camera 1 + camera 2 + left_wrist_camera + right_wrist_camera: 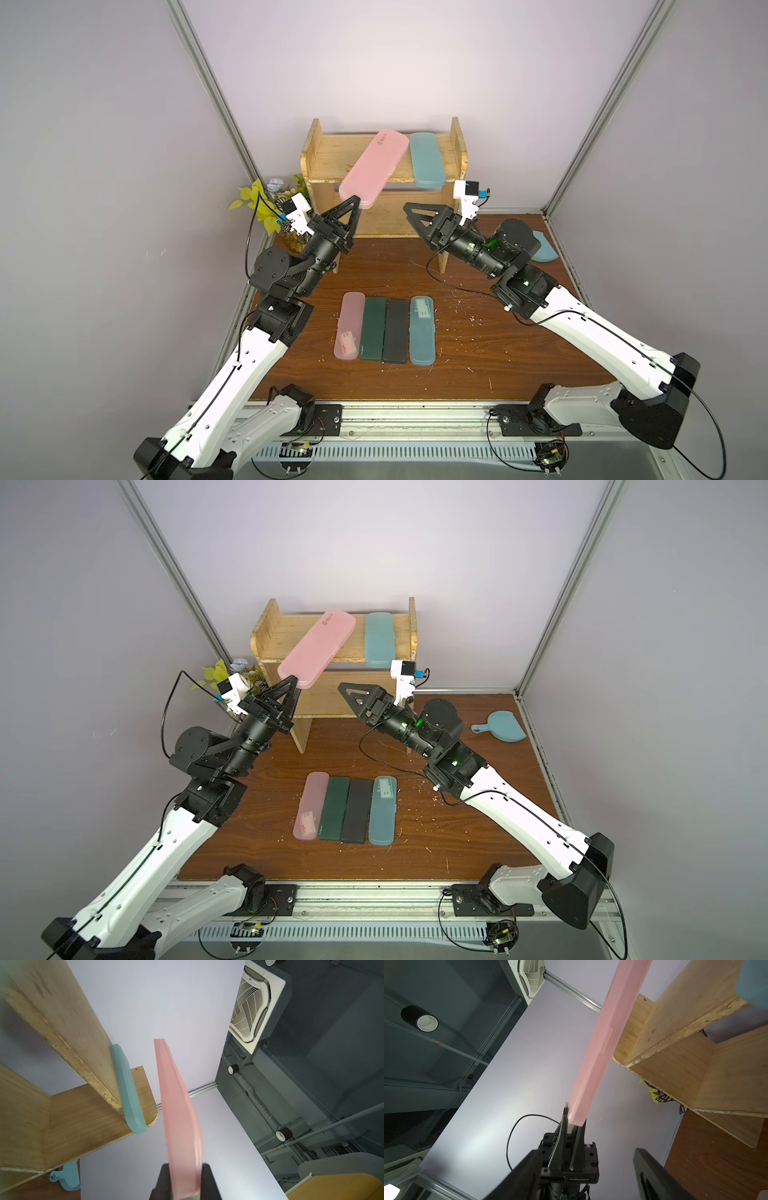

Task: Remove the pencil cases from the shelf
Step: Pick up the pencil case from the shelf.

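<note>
**Pink case lifted, one teal case left on the shelf**

Left gripper (356,200) is clamped on the near rounded end of the pink case (372,165). The case sticks out over the shelf (328,160), tilted. The left wrist view shows a gap between it and the top board, so it looks clear.

Right gripper (409,208) has its jaws apart and holds nothing. It sits in front of the lower tier.

Teal case (426,158) lies on the top board at the right end, with its nose overhanging the front edge. The other four cases (373,328) sit on the table (478,353) in a tidy row, side by side.

Doing it well, my read:
- An end pinch on a long flat case gives a big lever, and smooth plastic can pivot in the pads.
- Back straight out toward the table, slowly, with no wrist twist until the far end is past the side panel.
- Lay it flat beside the row rather than dropping it.
- Mind the right arm; it's near.

Materials:
- Cases: hard smooth plastic, thin, with rounded ends and a lid seam along the edge. The pink ones are translucent.
- Shelf: bare light wood with chipped, scuffed front edges that could snag.
- Table: dark wood grain, scattered with pale flecks.
</note>
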